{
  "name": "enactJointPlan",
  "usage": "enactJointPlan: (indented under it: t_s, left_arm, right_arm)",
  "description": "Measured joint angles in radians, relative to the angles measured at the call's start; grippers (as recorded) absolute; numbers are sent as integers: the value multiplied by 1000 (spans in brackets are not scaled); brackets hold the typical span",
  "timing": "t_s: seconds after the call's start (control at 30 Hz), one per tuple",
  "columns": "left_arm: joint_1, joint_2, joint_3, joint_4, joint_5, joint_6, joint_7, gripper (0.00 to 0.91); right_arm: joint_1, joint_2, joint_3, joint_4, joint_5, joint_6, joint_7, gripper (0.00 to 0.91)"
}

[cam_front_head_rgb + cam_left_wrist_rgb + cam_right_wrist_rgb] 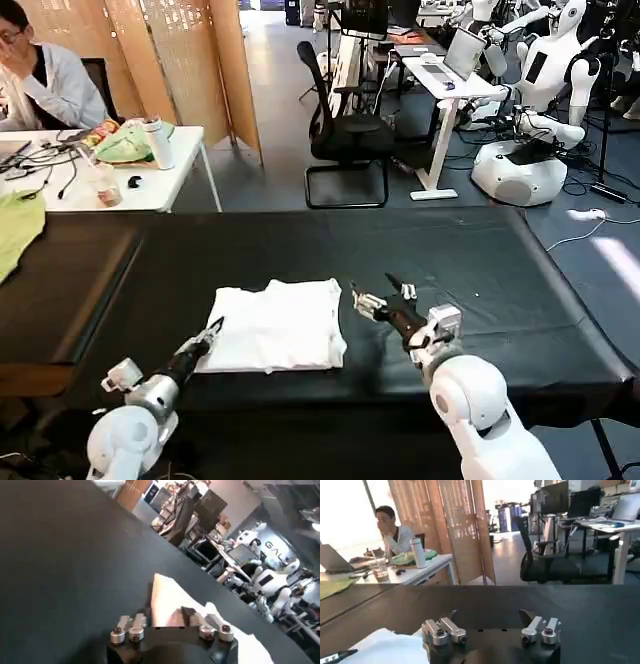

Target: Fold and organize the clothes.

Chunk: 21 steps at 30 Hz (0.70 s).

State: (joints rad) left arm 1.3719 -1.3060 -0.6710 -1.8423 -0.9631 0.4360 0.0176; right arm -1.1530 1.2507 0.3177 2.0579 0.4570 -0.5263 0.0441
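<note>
With the shirt (275, 325) already folded compactly, slide the left gripper (213, 328), fingers spread at its near-left corner, underneath flat, while the right gripper (385, 297), fingers wide and empty, stays beside it.

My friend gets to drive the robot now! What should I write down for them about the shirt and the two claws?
Left gripper: open, at the near left corner of the white T-shirt, fingers on either side of that corner in the left wrist view.
Right gripper: open, holding nothing, over the black table just right of the shirt.
Done: the shirt lies folded into a rough rectangle at the table's middle.
Left: probably a final fold or tidy, then put it away.
</note>
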Motion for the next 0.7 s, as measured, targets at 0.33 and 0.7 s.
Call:
enactJointPlan:
  t_s: [0.33,0.7]
  left_arm:
    - [19,59,-2,-76,287,-18,-25,0]
    - [77,276,-118,-159,436,-22,-21,0]
  right_arm:
    - [-34,16,32,2,-28,5,0,878]
    - [-61,10,72,-3,-42,8,-1,878]
